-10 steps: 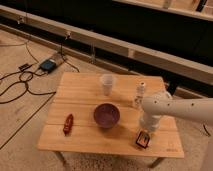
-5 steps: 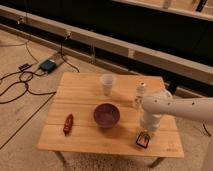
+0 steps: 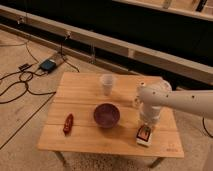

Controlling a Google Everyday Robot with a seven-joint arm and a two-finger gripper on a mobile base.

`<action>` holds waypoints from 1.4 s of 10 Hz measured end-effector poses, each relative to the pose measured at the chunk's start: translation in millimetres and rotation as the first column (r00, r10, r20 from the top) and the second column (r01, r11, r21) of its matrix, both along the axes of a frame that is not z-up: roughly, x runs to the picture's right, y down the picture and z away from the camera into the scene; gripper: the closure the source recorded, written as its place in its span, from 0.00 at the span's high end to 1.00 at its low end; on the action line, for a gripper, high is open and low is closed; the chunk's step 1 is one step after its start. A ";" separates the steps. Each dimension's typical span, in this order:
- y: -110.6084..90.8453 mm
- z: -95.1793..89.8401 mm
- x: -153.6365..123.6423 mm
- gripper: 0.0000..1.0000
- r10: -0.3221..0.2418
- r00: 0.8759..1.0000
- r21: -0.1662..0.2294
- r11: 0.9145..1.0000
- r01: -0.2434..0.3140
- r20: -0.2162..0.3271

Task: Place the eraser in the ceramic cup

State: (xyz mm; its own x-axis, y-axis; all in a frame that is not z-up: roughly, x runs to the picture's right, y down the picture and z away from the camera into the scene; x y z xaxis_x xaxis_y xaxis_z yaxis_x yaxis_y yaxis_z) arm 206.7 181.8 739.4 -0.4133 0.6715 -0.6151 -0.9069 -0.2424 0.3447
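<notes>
Single arm [image 3: 172, 99] reaching in from the right of the view, with the gripper [image 3: 145, 129] lowered at the near right corner of the worktop [image 3: 80, 95]. We see the eraser [image 3: 144, 136] directly beneath the wrist, resting on the wood, its long axis running roughly from the near edge toward the far edge. The jaws are pressed together, and we judge that they pinch the eraser across its short sides, since the fingertips merge with its upper end. The ceramic cup [image 3: 107, 83] stands upright near the far edge, well apart from the eraser, up and to the left in the view. The purple bowl [image 3: 106, 115] sits nearer, at mid-worktop and left of the gripper, just off the straight line to the cup. We take the coming move to be a lift and then a diagonal carry away from the camera and leftward, passing the bowl's far rim. A small dark-red item [image 3: 68, 123] lies at the left edge, out of the path.
</notes>
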 end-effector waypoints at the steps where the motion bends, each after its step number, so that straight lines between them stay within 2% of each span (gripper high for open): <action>1: -14.9 -0.8 -7.9 0.00 -0.028 0.999 0.012 1.000 0.028 0.015; 3: -44.0 1.3 -28.2 0.00 -0.084 0.995 0.038 0.996 0.082 0.056; 5: -72.6 5.9 -55.7 0.00 -0.142 0.984 0.070 0.988 0.135 0.111; 8: -101.0 13.3 -83.5 0.00 -0.201 0.964 0.097 0.978 0.186 0.172; 11: -127.1 25.7 -104.7 0.00 -0.213 0.953 0.109 0.975 0.193 0.214; 14: -161.0 42.5 -124.5 0.00 -0.182 0.947 0.103 0.982 0.160 0.264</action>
State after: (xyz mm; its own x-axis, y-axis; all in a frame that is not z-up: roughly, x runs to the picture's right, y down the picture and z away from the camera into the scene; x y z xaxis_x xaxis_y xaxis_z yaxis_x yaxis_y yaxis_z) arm 82.2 20.8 782.0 -0.1134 0.7686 -0.6296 -0.9935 -0.0924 0.0662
